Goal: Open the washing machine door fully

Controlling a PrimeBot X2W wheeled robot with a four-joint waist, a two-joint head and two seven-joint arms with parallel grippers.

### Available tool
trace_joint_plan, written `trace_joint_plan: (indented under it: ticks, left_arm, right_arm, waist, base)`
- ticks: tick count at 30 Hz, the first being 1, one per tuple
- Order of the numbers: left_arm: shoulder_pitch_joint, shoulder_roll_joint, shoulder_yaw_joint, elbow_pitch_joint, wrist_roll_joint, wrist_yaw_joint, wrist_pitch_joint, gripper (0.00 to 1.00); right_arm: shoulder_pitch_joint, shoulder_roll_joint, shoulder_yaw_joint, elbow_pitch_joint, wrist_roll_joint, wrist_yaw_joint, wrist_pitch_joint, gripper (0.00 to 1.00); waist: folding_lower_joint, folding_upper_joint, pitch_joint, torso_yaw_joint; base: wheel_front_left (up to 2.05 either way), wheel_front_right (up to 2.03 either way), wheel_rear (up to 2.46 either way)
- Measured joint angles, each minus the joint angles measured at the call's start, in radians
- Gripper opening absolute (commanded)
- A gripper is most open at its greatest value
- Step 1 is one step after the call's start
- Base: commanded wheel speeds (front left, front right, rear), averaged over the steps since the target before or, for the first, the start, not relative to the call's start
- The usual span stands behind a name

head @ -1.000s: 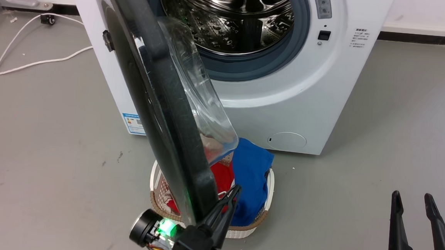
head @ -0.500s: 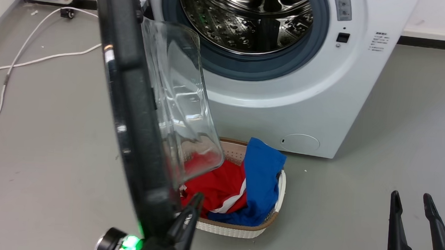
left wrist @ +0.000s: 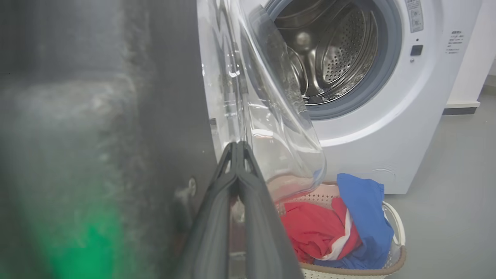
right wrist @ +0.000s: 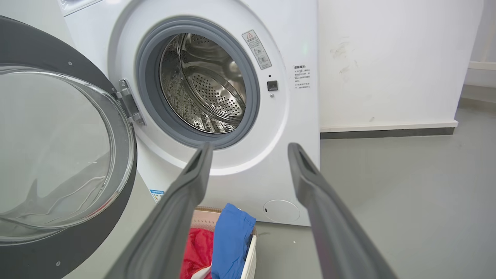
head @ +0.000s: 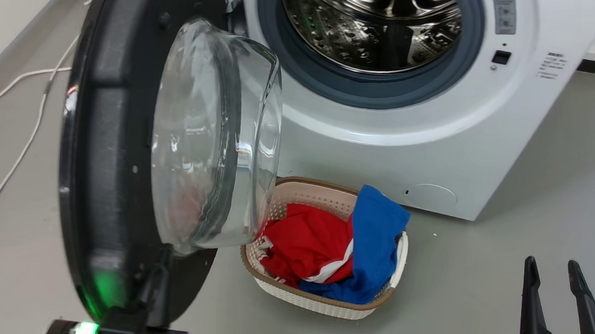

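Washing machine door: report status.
Left end effector shut, against washing machine door, inner side. Right end effector open, clear. Door swung wide. Laundry basket on floor beside it.

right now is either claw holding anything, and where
Nothing is gripped. The left claw is shut against the inner rim of the washing machine door; the right claw is open, empty.

head view steeply downward, wrist views low and level (common ground: drum (head: 383, 27), basket (head: 315, 305))
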Motion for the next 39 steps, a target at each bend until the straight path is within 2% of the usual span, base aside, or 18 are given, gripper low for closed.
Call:
trace_joint_plan:
  ticks: [3, 12, 21, 28, 39]
  left_arm:
    - [0.005, 0.019, 0.067, -0.012, -0.01, 0.008, 0.0, 0.0]
    - [0.002, 0.047, 0.195, -0.012, -0.023, 0.027, 0.0, 0.0]
    - [-0.047, 0.047, 0.311, 0.027, -0.066, 0.015, 0.0, 0.0]
    - [-0.081, 0.056, 0.421, 0.081, -0.086, -0.006, 0.0, 0.0]
    - [-0.174, 0.106, 0.555, 0.216, -0.098, -0.082, 0.0, 0.0]
  right_arm:
    - [-0.002, 0.0, 0.005, 0.0, -0.005, 0.0, 0.0, 1.0]
    - [-0.007, 0.0, 0.01, -0.002, -0.016, 0.0, 0.0, 1.0]
    - [-0.027, 0.0, 0.018, -0.006, -0.028, 0.0, 0.0, 1.0]
    - [-0.039, 0.0, 0.018, -0.01, -0.036, 0.0, 0.0, 1.0]
    - [-0.064, 0.0, 0.02, -0.01, -0.061, 0.0, 0.0, 1.0]
  waist:
    - [0.0, 0.0, 0.005, 0.024]
    - [0.0, 0.0, 0.015, 0.036]
    - [0.0, 0.0, 0.046, 0.028]
    - [0.0, 0.0, 0.079, 0.017]
    - [-0.0001, -0.0001, 0.113, 0.008]
  base:
    - [0.0, 0.0, 0.0]
    - [0.0, 0.0, 0.0]
    - [0.0, 0.0, 0.0]
    - [0.0, 0.0, 0.0]
    - [0.0, 0.0, 0.0]
